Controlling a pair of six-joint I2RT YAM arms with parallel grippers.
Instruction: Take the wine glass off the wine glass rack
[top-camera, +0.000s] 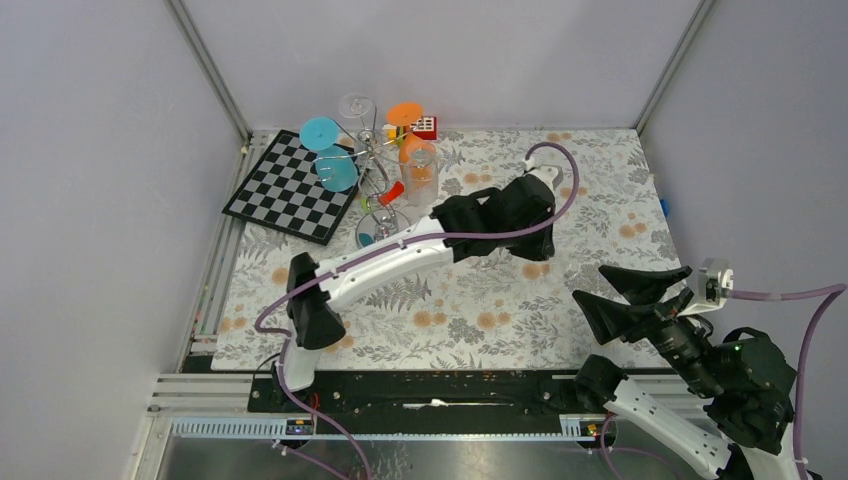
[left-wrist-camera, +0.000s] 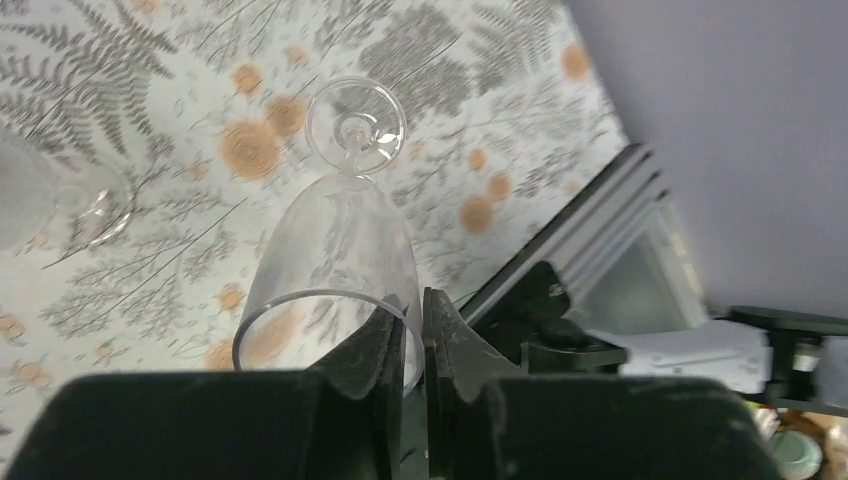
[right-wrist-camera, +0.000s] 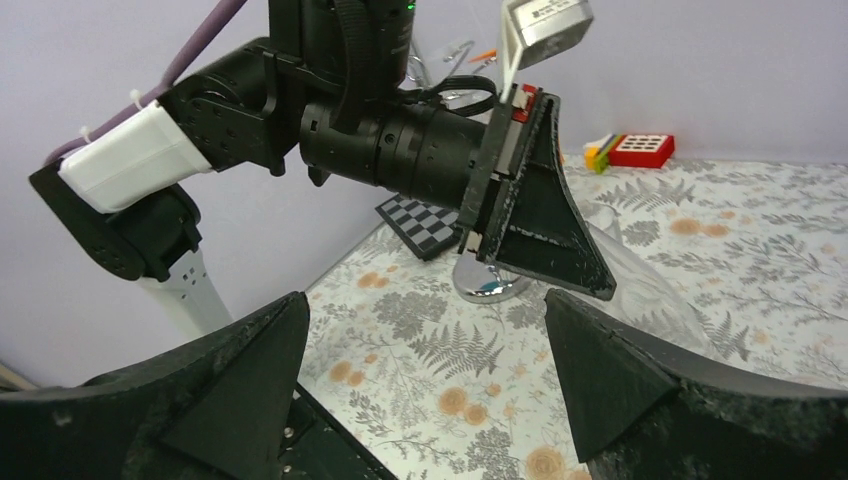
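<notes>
While the wine glass rack (top-camera: 372, 165) sits at the table (top-camera: 500, 320) far-left corner with a blue glass (top-camera: 338, 172) and an orange glass (top-camera: 405, 113) hung on it, we see the clear wine glass (left-wrist-camera: 335, 235) well apart from it, rim pinched in the left gripper (left-wrist-camera: 415, 320), foot pointing away; right gripper (top-camera: 592, 284) spread wide near the right edge.

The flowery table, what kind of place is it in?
Likely a robot test booth: grey walls box in the table, the left arm and right arm are bolted to a metal frame, and a chessboard lies there.
</notes>
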